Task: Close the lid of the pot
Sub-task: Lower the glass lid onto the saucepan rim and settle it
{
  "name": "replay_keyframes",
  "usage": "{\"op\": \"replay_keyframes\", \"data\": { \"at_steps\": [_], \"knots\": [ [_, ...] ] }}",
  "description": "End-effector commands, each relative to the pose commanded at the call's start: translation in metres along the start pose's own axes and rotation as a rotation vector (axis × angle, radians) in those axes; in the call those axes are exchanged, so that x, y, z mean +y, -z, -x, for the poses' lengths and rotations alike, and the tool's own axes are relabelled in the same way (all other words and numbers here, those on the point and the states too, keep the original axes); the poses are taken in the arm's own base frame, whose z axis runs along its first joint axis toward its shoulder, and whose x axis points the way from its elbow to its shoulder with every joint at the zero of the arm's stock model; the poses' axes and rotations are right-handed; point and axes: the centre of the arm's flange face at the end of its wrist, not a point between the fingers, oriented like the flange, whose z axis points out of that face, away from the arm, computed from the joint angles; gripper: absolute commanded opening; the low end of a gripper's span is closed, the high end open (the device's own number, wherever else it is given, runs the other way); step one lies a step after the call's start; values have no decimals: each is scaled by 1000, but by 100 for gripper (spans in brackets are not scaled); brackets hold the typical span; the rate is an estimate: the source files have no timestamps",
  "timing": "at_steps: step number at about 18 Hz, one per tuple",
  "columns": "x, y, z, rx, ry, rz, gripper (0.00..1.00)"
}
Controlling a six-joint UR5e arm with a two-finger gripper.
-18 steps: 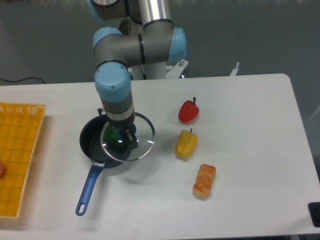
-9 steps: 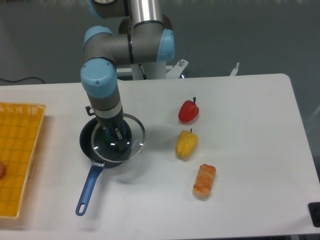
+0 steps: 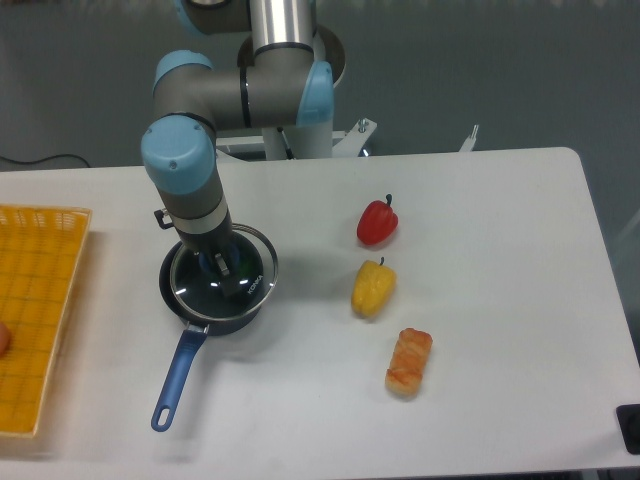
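Fixed camera: gripper holds the lid by its knob, jaws closed on it, over the pot. Lid looks offset right; if I release now, I think the rim could hang on the pot's edge and tilt.

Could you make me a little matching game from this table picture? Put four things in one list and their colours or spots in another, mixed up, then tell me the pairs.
Things:
1. lid
2. pot
3. bell pepper nearest the arm's base
4. basket

Descriptions:
A. yellow mesh, at the table's left edge
B. red
C. clear glass, held over the pot by the gripper
D. dark, with a long blue handle

Pairs: 1-C, 2-D, 3-B, 4-A
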Motion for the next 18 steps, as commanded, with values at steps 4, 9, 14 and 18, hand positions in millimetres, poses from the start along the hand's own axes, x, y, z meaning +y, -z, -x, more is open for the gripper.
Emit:
{"op": "replay_keyframes", "data": {
  "at_steps": [4,9,14,18],
  "knots": [
    [-3,-4,-4,17,-4,1,60],
    [-10,-9,-7,23,-4,2,60],
    [-12,-11,-8,26,6,2,60],
    [-13,-15,-8,28,3,5,60]
  ]
}}
